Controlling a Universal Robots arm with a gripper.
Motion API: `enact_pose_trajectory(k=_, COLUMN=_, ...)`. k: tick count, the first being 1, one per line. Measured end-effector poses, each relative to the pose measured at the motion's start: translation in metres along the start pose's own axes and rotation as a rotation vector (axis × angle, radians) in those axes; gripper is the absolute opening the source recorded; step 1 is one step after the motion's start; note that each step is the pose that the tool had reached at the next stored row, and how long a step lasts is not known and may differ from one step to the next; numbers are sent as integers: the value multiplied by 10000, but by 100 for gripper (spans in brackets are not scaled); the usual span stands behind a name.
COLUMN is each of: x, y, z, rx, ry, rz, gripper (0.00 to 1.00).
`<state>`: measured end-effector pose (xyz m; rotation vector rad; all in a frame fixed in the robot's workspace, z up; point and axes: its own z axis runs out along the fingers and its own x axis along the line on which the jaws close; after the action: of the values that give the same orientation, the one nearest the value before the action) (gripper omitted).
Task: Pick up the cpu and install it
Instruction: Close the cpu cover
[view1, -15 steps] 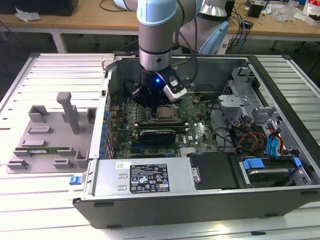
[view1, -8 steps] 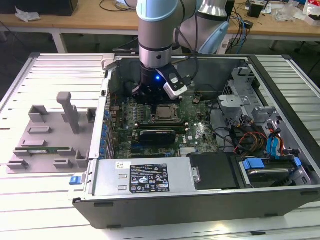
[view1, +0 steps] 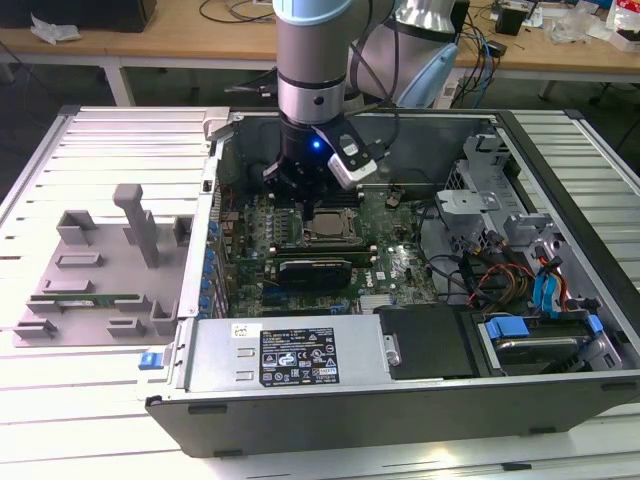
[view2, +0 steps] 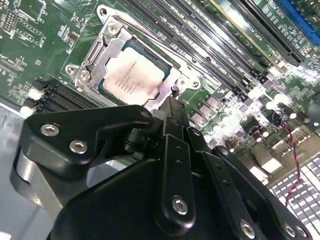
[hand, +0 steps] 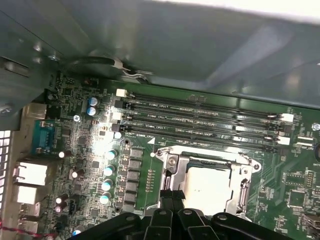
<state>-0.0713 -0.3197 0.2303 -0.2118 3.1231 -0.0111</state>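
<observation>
Over the open computer case (view1: 560, 390), my arm's fingers (hand: 172, 199) hang clenched on nothing, tips close above the socket (view2: 107, 42) rim. The cpu (view2: 132, 75) lies flat in that socket, just beyond the tips and free of them. I judge it seated. I cannot tell whether the frame is latched.

Exterior view: high, far, looks down into open computer case (view1: 400, 415). 2 wrist views: close, both see cpu (view2: 132, 77) (hand: 205, 185).
</observation>
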Motion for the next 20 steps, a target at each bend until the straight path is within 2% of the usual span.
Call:
enact_pose_trajectory(k=4, x=-1, y=-1, z=-65, rx=0, ry=0, rz=0, gripper=11)
enact_pose_trajectory(k=8, x=-1, y=-1, z=-79, rx=0, ry=0, rz=0, gripper=11)
enact_pose_trajectory(k=9, x=-1, y=-1, z=-79, rx=5, ry=-31, rz=-1, gripper=11)
enact_pose_trajectory(k=11, x=-1, y=-1, z=-75, rx=25, ry=-175, rz=1, gripper=11)
enact_pose_trajectory(k=12, x=-5, y=-4, z=-71, rx=25, ry=-195, rz=4, gripper=11)
enact_pose_trajectory(k=20, x=-67, y=-61, z=-61, rx=28, ry=-192, rz=183, gripper=11)
